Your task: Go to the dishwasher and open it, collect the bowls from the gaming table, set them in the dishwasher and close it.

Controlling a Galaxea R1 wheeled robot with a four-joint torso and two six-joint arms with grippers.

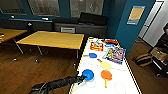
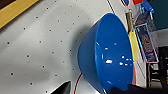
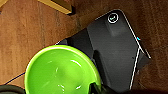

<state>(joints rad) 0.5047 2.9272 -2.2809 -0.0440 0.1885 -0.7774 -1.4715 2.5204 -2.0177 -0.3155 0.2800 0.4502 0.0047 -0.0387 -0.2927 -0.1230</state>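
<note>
The gaming table (image 1: 126, 76) has a glossy white top with yellow edges and stands at the right. My left arm comes in from the lower left, and the left gripper (image 1: 83, 78) is open at the rim of a blue bowl (image 1: 88, 74) at the table's near left edge. In the left wrist view the blue bowl (image 2: 107, 52) is tilted on its side above the dotted white top, with the left gripper (image 2: 96, 90) at its rim. My right gripper (image 3: 97, 88) is shut on a light green bowl (image 3: 60, 72), held over the wood floor and my dark base. The dishwasher is out of view.
An orange round thing with a thin handle (image 1: 106, 75), a yellow one (image 1: 105, 65) and a small blue one (image 1: 92, 55) lie on the table, with game boxes (image 1: 115, 55) at its far end. A yellow-wood table (image 1: 53, 39) stands to the left. Bags (image 1: 143, 60) lie on the floor beside a teal pillar (image 1: 130, 25).
</note>
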